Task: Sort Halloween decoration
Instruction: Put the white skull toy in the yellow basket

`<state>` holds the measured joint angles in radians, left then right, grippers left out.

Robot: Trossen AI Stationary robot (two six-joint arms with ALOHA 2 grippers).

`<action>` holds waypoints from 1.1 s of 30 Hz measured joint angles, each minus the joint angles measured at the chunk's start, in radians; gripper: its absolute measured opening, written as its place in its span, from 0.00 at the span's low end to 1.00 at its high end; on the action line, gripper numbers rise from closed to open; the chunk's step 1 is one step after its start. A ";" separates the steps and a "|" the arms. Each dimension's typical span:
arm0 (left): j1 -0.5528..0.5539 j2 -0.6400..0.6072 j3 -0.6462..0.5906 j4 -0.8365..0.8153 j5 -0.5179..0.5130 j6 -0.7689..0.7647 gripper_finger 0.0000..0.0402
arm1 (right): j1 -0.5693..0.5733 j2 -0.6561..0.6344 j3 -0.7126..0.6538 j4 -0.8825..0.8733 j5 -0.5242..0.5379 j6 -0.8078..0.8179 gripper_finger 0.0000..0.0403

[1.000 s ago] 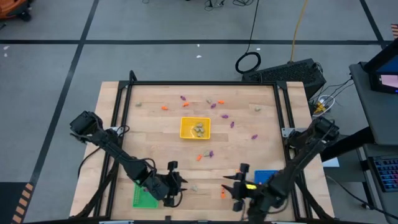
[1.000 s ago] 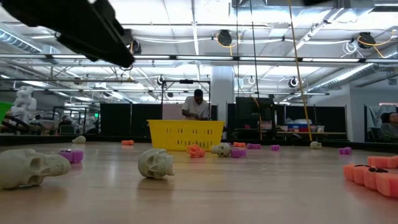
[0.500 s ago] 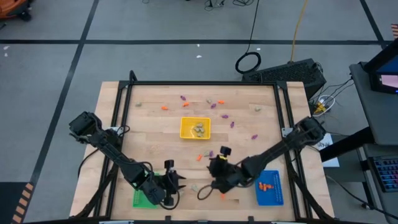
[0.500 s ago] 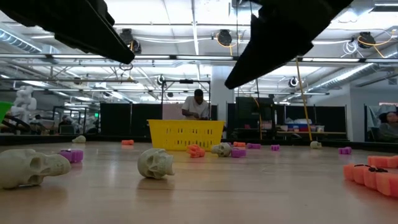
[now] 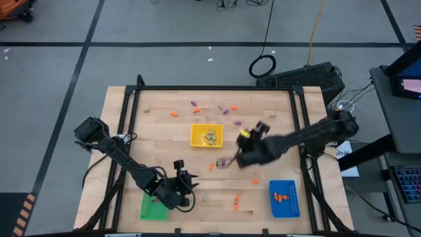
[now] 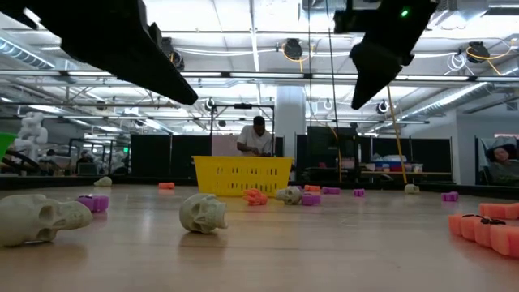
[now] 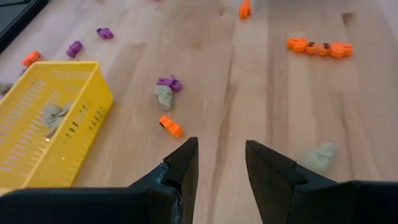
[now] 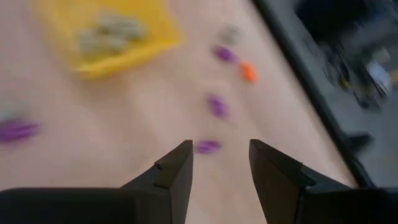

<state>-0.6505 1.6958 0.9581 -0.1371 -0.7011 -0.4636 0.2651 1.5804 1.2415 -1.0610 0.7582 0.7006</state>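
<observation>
A: Two arms, one wooden tabletop (image 5: 164,131): what lies on it, from largest to smallest?

B: My right arm reaches in over the middle, its tool (image 5: 230,162) above the bare wood just right of the yellow tray (image 5: 206,135). My left arm bends along the near left side, its tool (image 5: 191,191) beside the green tray (image 5: 152,209).

A: And the trays?

B: Yellow at centre, with pale trinkets (image 5: 210,137) inside; blue tray (image 5: 284,197) near the right corner, with orange pieces (image 5: 281,196) in it; green at near left.

A: State of each tool?

B: Both stand part open with nothing between the fingers, as each wrist view shows: left tool (image 7: 221,165), right tool (image 8: 219,163).

A: Where are the loose decorations?

B: Scattered over the wood. Purple ones (image 5: 193,103) and orange ones (image 5: 174,113) lie along the far side and right of the yellow tray. An orange piece (image 5: 235,197) and a pale skull (image 5: 206,197) lie near my left tool. In the low view, skulls (image 6: 203,213) rest on the near boards.
</observation>
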 joint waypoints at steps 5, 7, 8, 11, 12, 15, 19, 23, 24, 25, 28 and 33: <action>0.009 0.000 0.000 0.000 0.000 -0.003 0.33 | -0.205 -0.054 -0.015 -0.120 -0.030 0.005 0.36; 0.009 0.000 0.000 0.000 0.000 -0.002 0.33 | -0.286 -0.070 -0.049 -0.112 -0.037 -0.018 0.36; 0.007 0.000 0.000 0.000 0.000 -0.002 0.33 | -0.324 -0.081 -0.076 -0.092 -0.055 -0.045 0.36; 0.006 0.000 0.000 0.000 0.010 -0.002 0.33 | -0.441 -0.108 -0.166 0.006 -0.153 -0.127 0.36; 0.006 0.000 0.000 0.000 0.012 -0.002 0.33 | -0.481 -0.118 -0.193 0.043 -0.196 -0.151 0.36; 0.006 0.000 0.000 -0.001 0.013 -0.001 0.33 | -0.590 -0.135 -0.242 0.087 -0.270 -0.167 0.38; 0.008 0.000 0.000 0.000 0.014 0.019 0.33 | -0.689 -0.139 -0.263 0.111 -0.284 -0.171 0.44; 0.009 0.000 0.000 0.000 0.015 0.033 0.33 | -0.772 -0.120 -0.284 0.142 -0.313 -0.214 0.55; 0.009 0.000 0.000 0.000 0.015 0.033 0.33 | -0.788 -0.117 -0.292 0.146 -0.319 -0.227 0.58; 0.009 0.000 0.000 0.000 0.015 0.032 0.33 | -0.799 -0.112 -0.296 0.151 -0.320 -0.235 0.60; 0.009 0.000 0.000 0.004 0.015 0.032 0.33 | -0.826 -0.103 -0.314 0.169 -0.320 -0.253 0.64; 0.009 0.000 0.000 0.015 0.016 0.027 0.33 | -0.867 -0.104 -0.347 0.231 -0.361 -0.297 0.63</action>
<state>-0.6415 1.6958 0.9581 -0.1220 -0.6853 -0.4363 -0.6020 1.4765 0.8946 -0.8297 0.3969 0.4038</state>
